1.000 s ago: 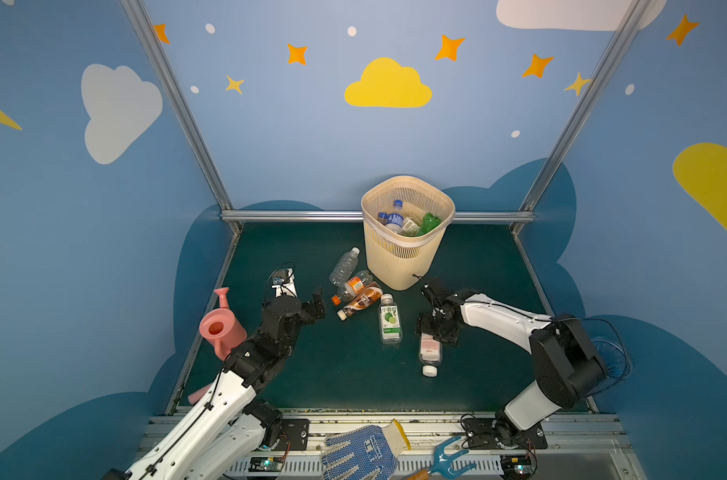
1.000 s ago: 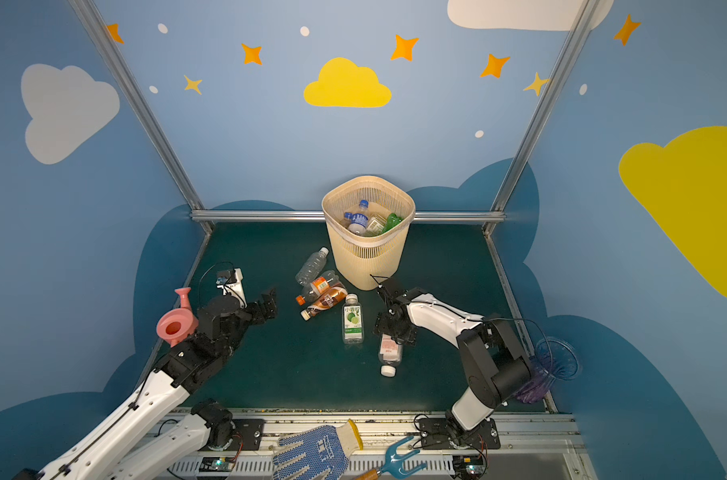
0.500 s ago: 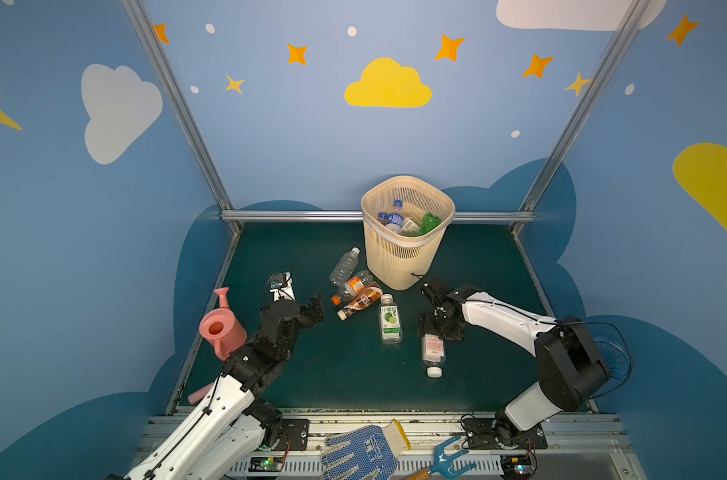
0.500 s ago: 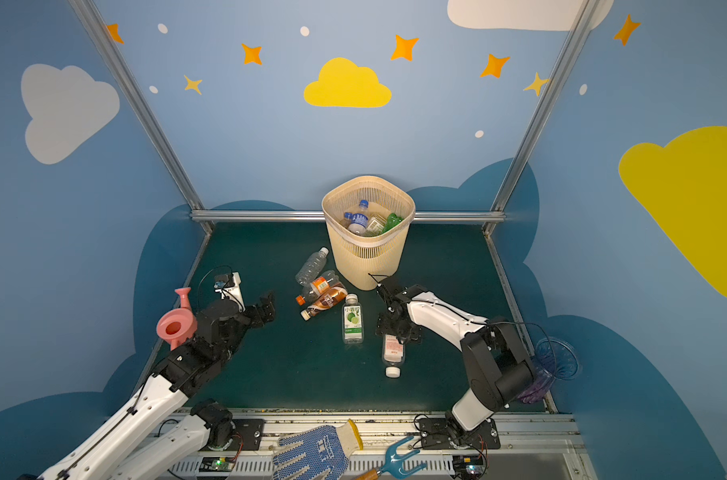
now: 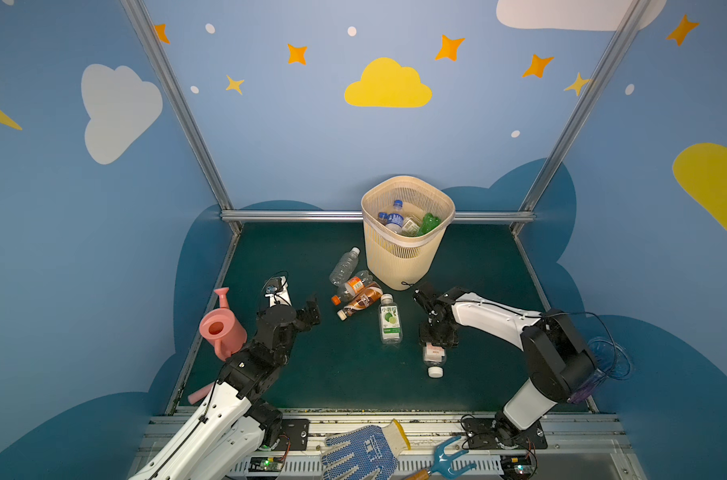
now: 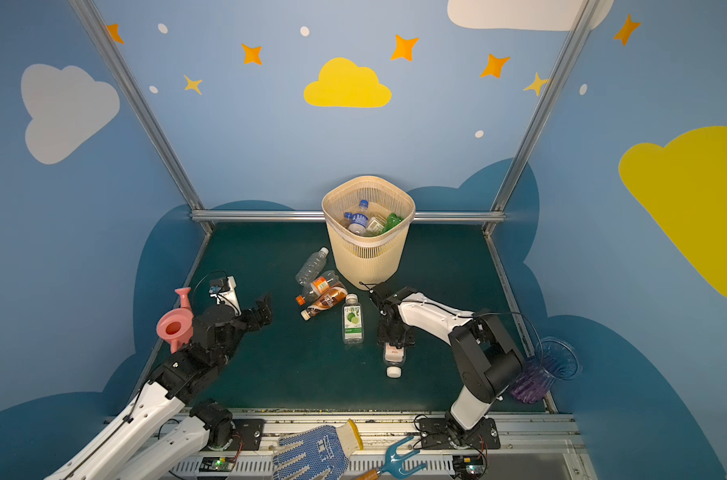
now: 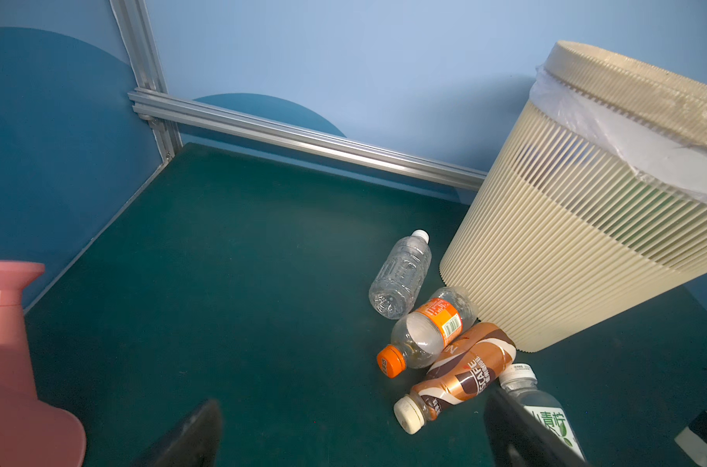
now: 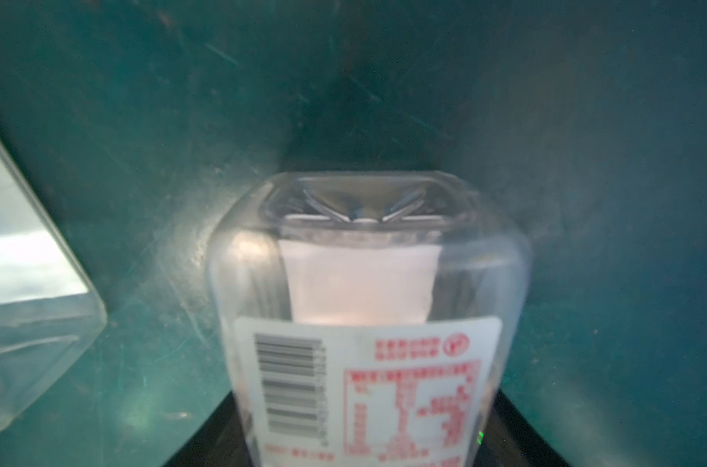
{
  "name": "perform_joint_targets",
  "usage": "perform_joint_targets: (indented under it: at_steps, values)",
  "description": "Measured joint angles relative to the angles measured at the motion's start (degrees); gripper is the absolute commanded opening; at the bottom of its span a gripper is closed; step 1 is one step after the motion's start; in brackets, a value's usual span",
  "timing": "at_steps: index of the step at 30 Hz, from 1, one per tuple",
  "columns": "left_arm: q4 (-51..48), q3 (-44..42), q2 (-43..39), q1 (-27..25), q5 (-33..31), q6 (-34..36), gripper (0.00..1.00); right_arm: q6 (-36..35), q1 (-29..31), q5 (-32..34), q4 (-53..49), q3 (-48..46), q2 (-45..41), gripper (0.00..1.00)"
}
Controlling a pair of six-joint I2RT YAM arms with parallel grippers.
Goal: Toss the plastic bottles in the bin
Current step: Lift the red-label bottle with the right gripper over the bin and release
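Bottle (image 8: pixel 364 283) lies clamped between right gripper's (image 5: pixel 436 338) jaws.

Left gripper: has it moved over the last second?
Yes. In both top views the left gripper has pulled back slightly, lower in the frame and away from the brown bottle, judged against the watering can, which stayed put.

The bin (image 7: pixel 566 258) is matt beige plastic, ribbed in fine slats, with a thin, crinkled, translucent film liner (image 7: pixel 610 133) over its rim. The table mat (image 8: pixel 141 161) is dull dark green, faintly scratched, perhaps rubbery. The red-labelled bottle (image 8: pixel 364 263) is clear glossy plastic; the brown-wrapped bottle (image 7: pixel 469 372) has a shiny film sleeve. The frame rail (image 7: pixel 303 137) is brushed metal, the watering can (image 7: pixel 4 364) smooth pink plastic, and the glove (image 5: pixel 361 453) knitted cloth.
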Motion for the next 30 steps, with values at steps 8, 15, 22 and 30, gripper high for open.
perform_joint_targets:
  at_steps: [8,15,22,30]
  values:
    - [-0.4,0.0,0.7,0.1,-0.9,-0.6,1.0,-2.2,-2.3,-0.3,-2.6,4.9,-1.4,0.56]
    - [-0.8,-0.1,4.5,1.9,-0.8,-3.2,1.0,-8.0,-9.0,5.2,-5.5,23.1,-12.2,0.53]
    - [-0.5,-0.4,11.7,6.3,3.5,-6.5,1.0,-17.2,-14.9,10.4,5.9,42.2,-24.5,0.54]
    - [-0.7,1.2,18.8,7.6,9.4,-8.8,1.0,-18.9,-17.6,1.1,18.2,59.2,-15.5,0.61]
